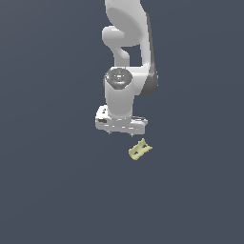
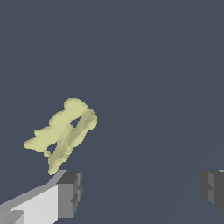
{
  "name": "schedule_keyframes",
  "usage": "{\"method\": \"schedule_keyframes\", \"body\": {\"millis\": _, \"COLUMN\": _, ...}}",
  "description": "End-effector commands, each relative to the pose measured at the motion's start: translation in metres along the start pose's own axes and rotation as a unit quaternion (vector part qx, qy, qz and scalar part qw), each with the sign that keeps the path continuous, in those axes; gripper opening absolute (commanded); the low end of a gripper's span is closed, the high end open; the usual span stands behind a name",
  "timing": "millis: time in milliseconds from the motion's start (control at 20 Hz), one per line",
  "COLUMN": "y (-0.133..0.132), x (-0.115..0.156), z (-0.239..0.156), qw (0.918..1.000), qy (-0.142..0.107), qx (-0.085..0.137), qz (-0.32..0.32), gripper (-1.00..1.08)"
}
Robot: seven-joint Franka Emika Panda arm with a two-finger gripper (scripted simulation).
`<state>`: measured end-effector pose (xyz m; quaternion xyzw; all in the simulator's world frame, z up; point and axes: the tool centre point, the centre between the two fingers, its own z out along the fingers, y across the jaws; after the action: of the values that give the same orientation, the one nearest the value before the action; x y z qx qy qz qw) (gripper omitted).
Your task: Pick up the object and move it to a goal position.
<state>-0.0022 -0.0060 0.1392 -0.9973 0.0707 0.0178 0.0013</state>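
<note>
Your white arm comes down from twelve o'clock in the exterior view and points its hand straight down over the flat dark grey counter. The hand is released: in the wrist view you see its two dark grey fingertips standing far apart with nothing between them, one beside the object and the other at the opposite edge of the picture. The object, a small pale yellow irregular piece with notched, pronged ends, lies on the counter just off the hand, at about four o'clock from it in the exterior view. It is not between the fingers and nothing touches it. In the wrist view the object lies just beyond the nearer fingertip, its long axis running aslant, with a lighter lumpy half and a darker, straighter half side by side. You cannot tell from either picture how high the fingertips stand above the counter.
</note>
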Motion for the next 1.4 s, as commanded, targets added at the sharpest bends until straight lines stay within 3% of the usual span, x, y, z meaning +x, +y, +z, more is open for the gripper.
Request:
{"method": "schedule_keyframes", "body": {"millis": 0, "y": -0.006, "x": 0.001, "z": 0.004, "qw": 0.9997, "qy": 0.001, "qx": 0.001, "qz": 0.024, "gripper": 1.0}}
{"method": "schedule_keyframes", "body": {"millis": 300, "y": -0.022, "x": 0.003, "z": 0.017, "qw": 0.9957, "qy": 0.003, "qx": 0.002, "qz": 0.092, "gripper": 1.0}}
{"method": "schedule_keyframes", "body": {"millis": 650, "y": -0.042, "x": 0.005, "z": 0.031, "qw": 0.985, "qy": 0.006, "qx": 0.003, "qz": 0.173, "gripper": 1.0}}
{"method": "schedule_keyframes", "body": {"millis": 1350, "y": -0.078, "x": 0.006, "z": 0.059, "qw": 0.9462, "qy": 0.013, "qx": 0.006, "qz": 0.323, "gripper": 1.0}}
